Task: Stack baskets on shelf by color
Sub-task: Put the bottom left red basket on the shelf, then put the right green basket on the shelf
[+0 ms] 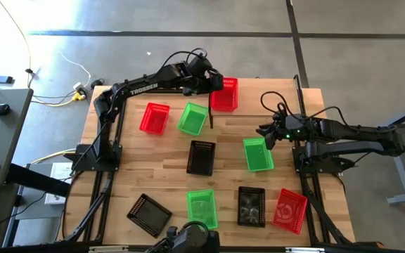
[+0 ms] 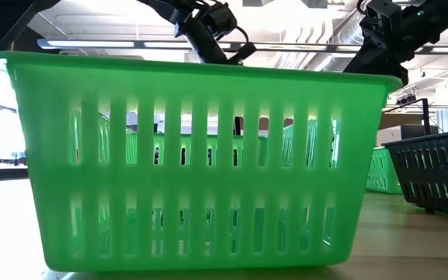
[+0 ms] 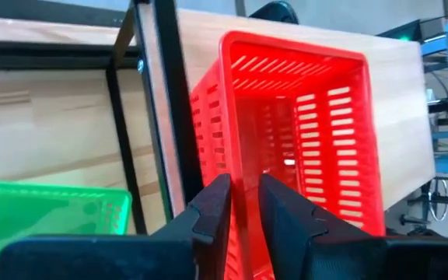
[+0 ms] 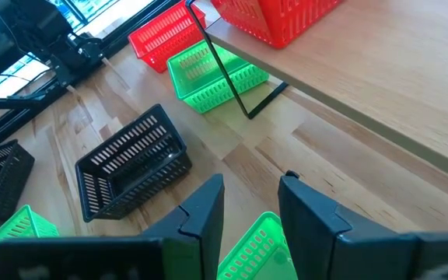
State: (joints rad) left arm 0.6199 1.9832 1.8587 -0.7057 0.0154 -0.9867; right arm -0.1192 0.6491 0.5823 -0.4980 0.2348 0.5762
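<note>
A red basket stands on the left end of the shelf, along the table's far edge; the right wrist view also shows this basket on the board. My left gripper is shut on its wall. My right gripper is open and hovers over the far end of a green basket, whose rim shows between the fingers. The other baskets rest on their bottoms on the tabletop: red, green, black, and several along the near edge. My left gripper holds the red basket by its left side wall, just below the rim. One finger is outside the wall and the other inside. The fingers come from the table's left, slanting down. The basket stands upright on the shelf board.
The shelf's black frame leg stands close beside my left gripper. The shelf board to the right of the red basket is bare. Near-edge baskets: black, green, black, red. The green one fills the low view.
</note>
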